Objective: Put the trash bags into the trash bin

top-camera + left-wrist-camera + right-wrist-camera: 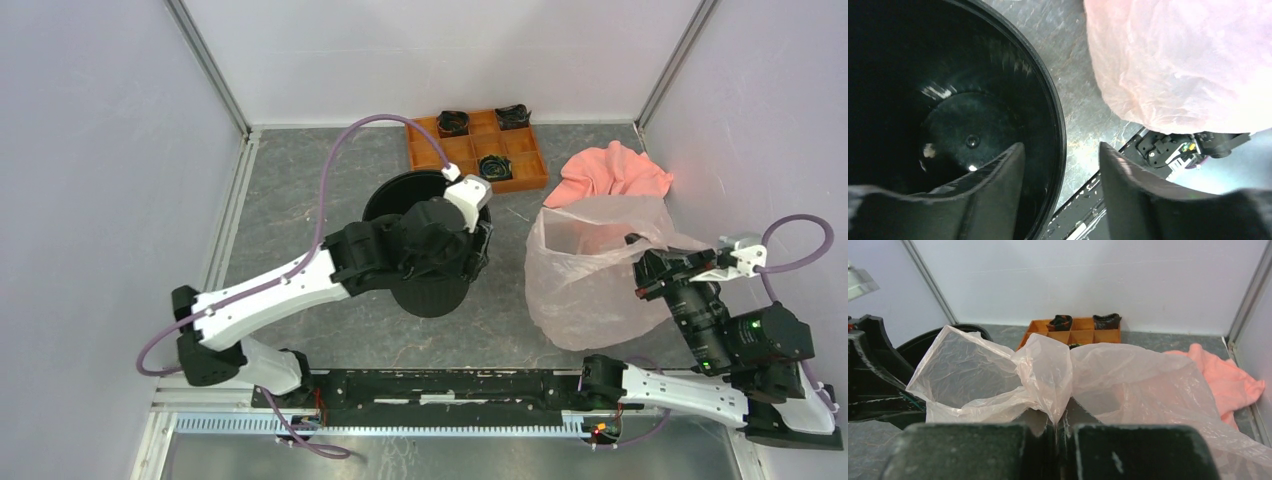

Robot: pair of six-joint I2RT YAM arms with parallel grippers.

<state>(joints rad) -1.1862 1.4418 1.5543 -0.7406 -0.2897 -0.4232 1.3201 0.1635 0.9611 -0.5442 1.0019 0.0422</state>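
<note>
my right fingers (973,450) pinch the bag (590,270) by its gathered edge, so its mouth lifts open off the counter (300,180). it sits right of the bin (1052,100), not in yet. my left fingers (998,195) are apart above the bin rim, holding nothing. bin looks empty. tray (425,150) behind holds three dark items (495,166). cloth (610,175) lies behind the bag.

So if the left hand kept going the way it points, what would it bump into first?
Probably the trash bin. The left hand is open, pointing down at a slant with the rim beyond its fingertips, so the rim or wall comes first. How soon is hard to tell.
</note>
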